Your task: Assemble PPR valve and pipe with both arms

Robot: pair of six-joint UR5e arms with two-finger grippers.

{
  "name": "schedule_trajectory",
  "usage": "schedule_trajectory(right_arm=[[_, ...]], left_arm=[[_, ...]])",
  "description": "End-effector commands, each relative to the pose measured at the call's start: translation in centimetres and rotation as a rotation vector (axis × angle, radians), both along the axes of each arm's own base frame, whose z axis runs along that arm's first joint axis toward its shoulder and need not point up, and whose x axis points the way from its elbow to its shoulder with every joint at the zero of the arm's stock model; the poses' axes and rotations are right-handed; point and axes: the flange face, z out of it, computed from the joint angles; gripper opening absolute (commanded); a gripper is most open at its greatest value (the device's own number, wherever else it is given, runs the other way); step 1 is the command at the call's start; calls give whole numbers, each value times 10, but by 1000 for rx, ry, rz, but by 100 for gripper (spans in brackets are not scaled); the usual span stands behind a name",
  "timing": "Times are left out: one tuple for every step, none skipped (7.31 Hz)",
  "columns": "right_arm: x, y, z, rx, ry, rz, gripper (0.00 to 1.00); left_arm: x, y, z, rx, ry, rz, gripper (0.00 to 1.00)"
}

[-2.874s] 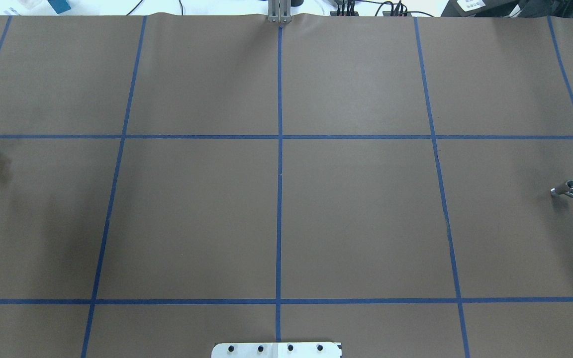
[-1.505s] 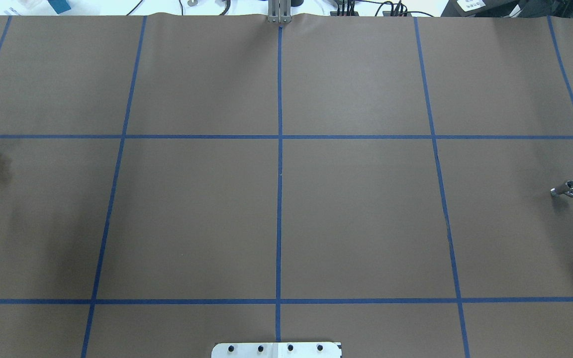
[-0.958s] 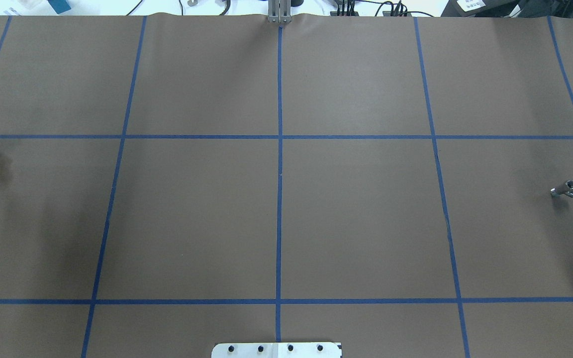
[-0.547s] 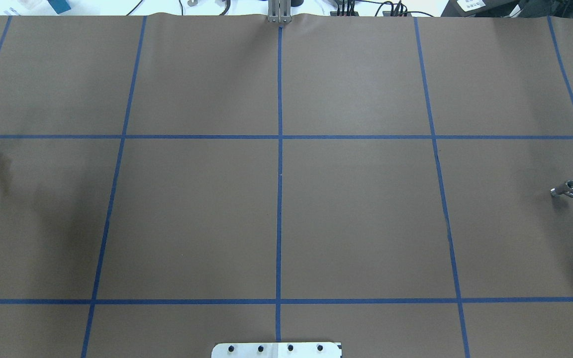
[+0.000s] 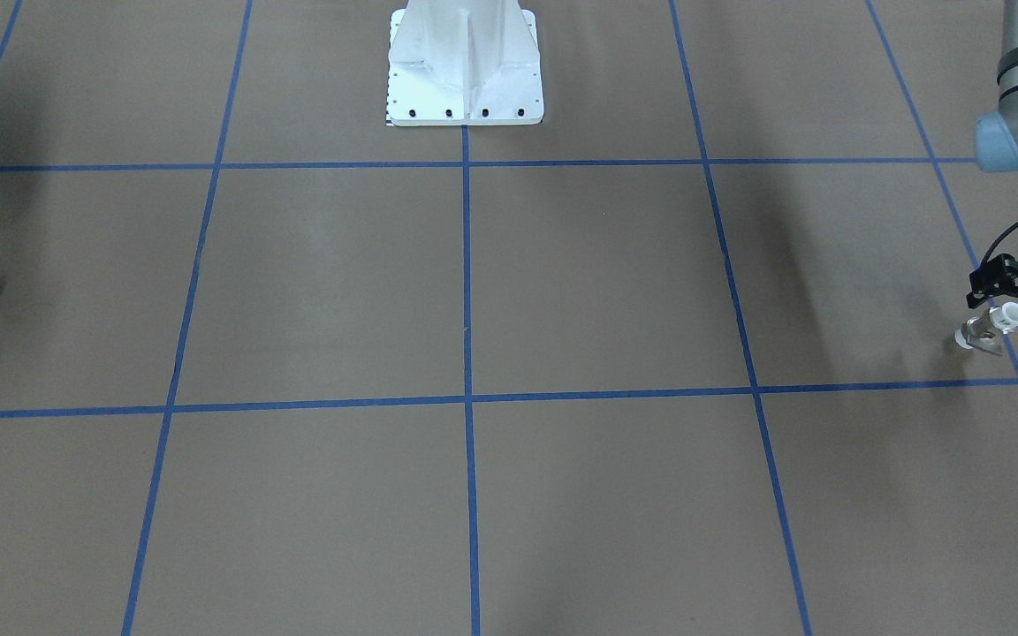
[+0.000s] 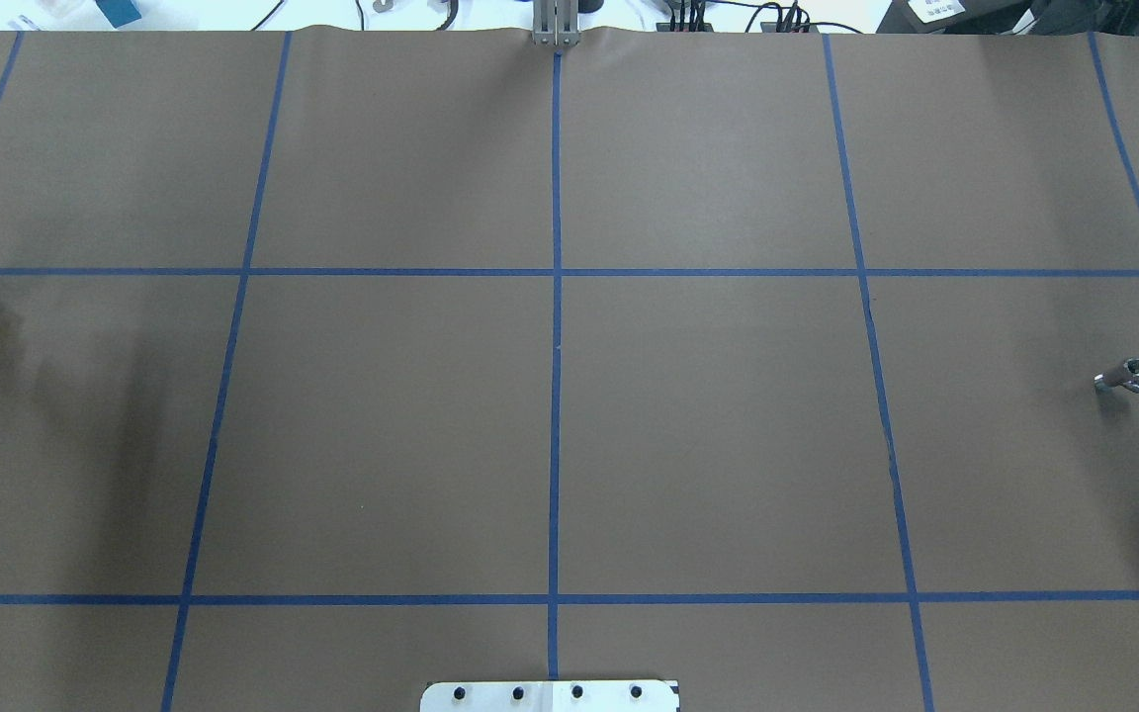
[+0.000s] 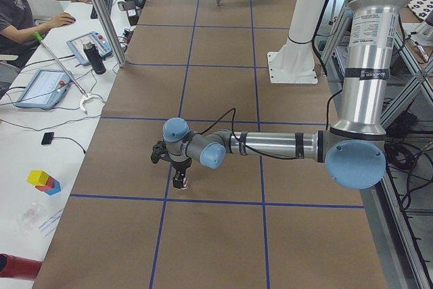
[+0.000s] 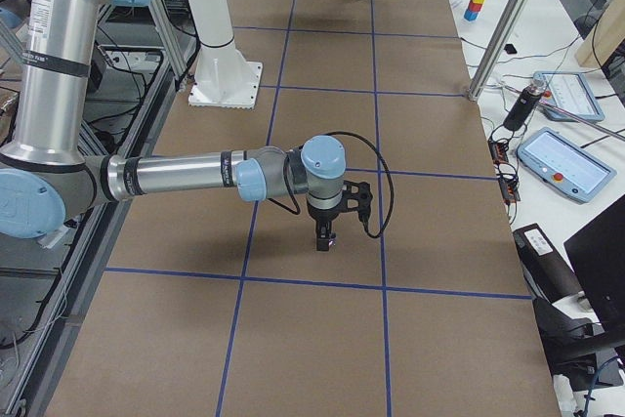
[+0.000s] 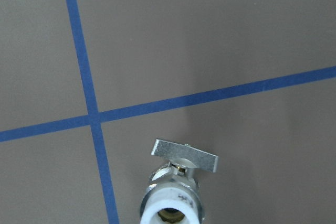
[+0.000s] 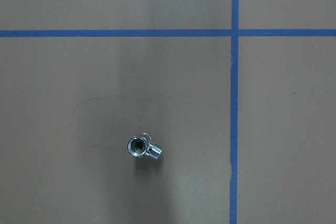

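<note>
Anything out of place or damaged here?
Nothing spilled or broken. The valve and the chrome fitting lie far apart on the table. The only oddity is a faint looping mark on its paper cover beside the fitting.

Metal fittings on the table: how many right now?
2. The valve, with a flat handle, lies at the robot's far left. The small chrome fitting lies at its far right. Nothing in view looks able to hide a third.
</note>
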Motion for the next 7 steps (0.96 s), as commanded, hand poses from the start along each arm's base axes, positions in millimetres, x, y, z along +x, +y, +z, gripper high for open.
schedule_trajectory(right_arm=[[0, 0, -1, 1, -1, 0, 100], [-1, -1, -1, 3, -1, -1, 100], [-2, -2, -2, 3, 0, -2, 100], [-2, -2, -2, 6, 0, -2, 100], [-2, -2, -2, 5, 0, -2, 100], [-2, -2, -2, 5, 0, -4, 100], [-2, -3, -2, 6, 0, -2, 100]], left_arm=[[2, 0, -1, -10, 23, 8, 88], [4, 3, -2, -24, 54, 20, 86], [5, 2, -4, -23, 58, 21, 79], [5, 1, -5, -19, 59, 22, 79], [5, 2, -5, -19, 59, 22, 79], [4, 3, -2, -22, 57, 22, 80], [4, 4, 2, -28, 55, 22, 80]])
